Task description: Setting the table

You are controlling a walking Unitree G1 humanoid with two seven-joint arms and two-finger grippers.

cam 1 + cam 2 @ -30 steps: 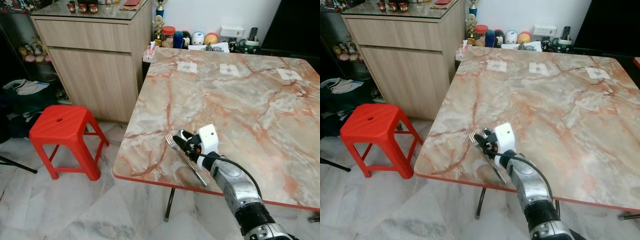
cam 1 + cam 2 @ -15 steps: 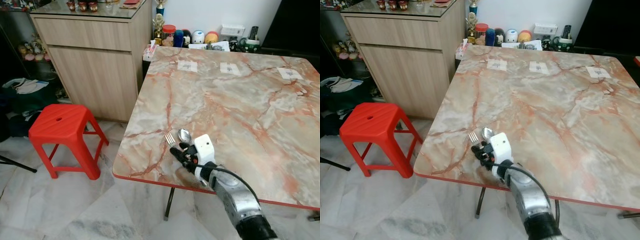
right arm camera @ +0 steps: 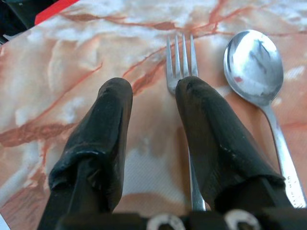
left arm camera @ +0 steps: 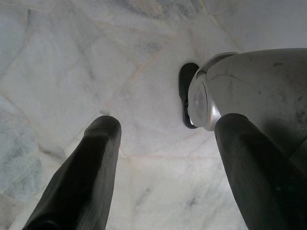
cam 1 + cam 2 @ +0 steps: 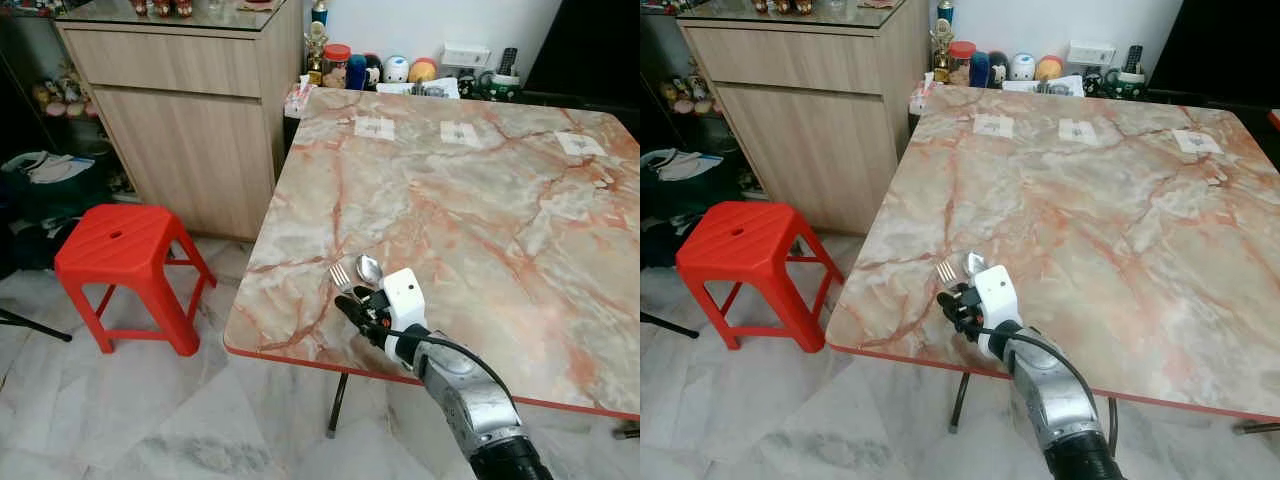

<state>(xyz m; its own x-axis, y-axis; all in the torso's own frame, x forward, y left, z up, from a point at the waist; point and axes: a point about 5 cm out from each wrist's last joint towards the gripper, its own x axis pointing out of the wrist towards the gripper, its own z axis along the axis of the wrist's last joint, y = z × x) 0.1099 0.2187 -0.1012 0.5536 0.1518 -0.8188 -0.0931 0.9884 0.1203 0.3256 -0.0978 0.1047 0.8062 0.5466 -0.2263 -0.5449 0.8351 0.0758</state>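
A silver fork [image 3: 181,57] and a silver spoon [image 3: 252,60] lie side by side on the marble-pattern table [image 5: 480,200], near its front left corner. In the eye view the fork [image 5: 340,275] is left of the spoon [image 5: 369,268]. My right gripper [image 5: 357,308] hovers low over their handles, open, with nothing between its fingers [image 3: 115,110]. One finger covers part of the fork's handle. My left gripper [image 4: 165,127] hangs open above the marble floor.
A red plastic stool [image 5: 120,245] stands on the floor left of the table, in front of a wooden cabinet [image 5: 190,110]. Jars and small items [image 5: 380,72] line the table's far edge. White paper squares [image 5: 375,127] lie at the far side.
My right gripper has drawn back toward the table's front edge, from over the cutlery heads to over the handles. The spoon's bowl now shows beside the fork.
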